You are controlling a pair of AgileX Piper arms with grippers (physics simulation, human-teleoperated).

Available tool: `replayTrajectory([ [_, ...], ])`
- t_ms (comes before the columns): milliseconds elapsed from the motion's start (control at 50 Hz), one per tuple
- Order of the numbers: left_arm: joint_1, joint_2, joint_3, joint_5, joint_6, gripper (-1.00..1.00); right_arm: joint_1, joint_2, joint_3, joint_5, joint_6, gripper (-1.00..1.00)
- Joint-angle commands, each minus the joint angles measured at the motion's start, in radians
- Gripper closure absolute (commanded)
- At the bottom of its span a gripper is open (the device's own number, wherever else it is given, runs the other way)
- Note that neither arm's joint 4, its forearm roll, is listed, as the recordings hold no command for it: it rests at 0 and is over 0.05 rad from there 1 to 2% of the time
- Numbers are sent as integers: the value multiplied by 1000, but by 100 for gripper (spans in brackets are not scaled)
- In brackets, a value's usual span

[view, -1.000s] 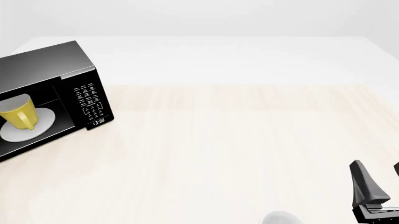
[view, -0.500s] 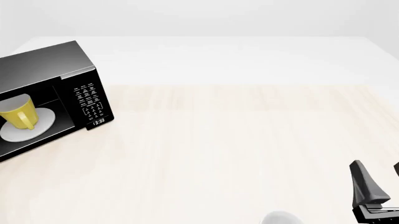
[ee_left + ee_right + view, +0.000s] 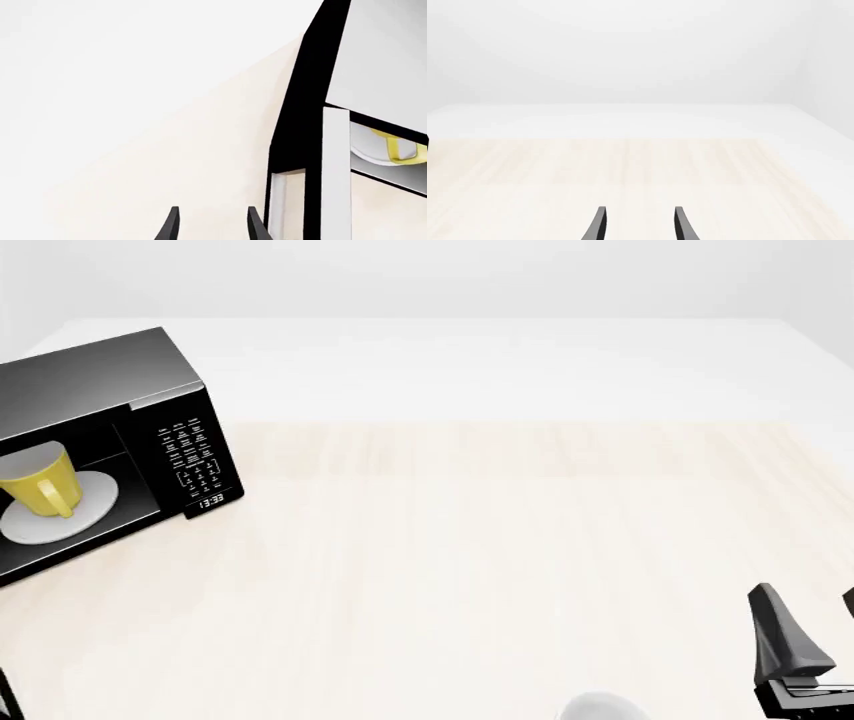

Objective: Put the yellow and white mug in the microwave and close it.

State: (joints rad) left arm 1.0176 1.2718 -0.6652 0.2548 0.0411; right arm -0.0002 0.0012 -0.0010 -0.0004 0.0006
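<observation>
Nearest the camera, the right pincer (image 3: 805,640) hangs low at the right front corner of the pale wooden surface (image 3: 507,560), its fingers spread apart with nothing between them, parked well clear of the work, which looks deliberate, since the job lies on the far left. A plain white rounded object (image 3: 597,707) peeks in at the front edge beside it. The left pincer (image 3: 209,225) is likewise parted and empty, close to the microwave's opened door (only a sliver of that arm shows in the front view), probably placed to swing the door shut. Farther back on the left, the microwave (image 3: 134,420) stands open, and the yellow and white mug (image 3: 38,485) sits upright on the turntable plate (image 3: 80,508) inside.
</observation>
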Motion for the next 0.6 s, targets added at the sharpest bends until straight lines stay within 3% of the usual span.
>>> replayTrajectory([
  [20, -57, 21, 9, -6, -10, -100, 0, -1, 1, 0, -1, -100],
  [600, -152, 82, -10, -28, -26, -100, 0, -1, 1, 0, -1, -100],
])
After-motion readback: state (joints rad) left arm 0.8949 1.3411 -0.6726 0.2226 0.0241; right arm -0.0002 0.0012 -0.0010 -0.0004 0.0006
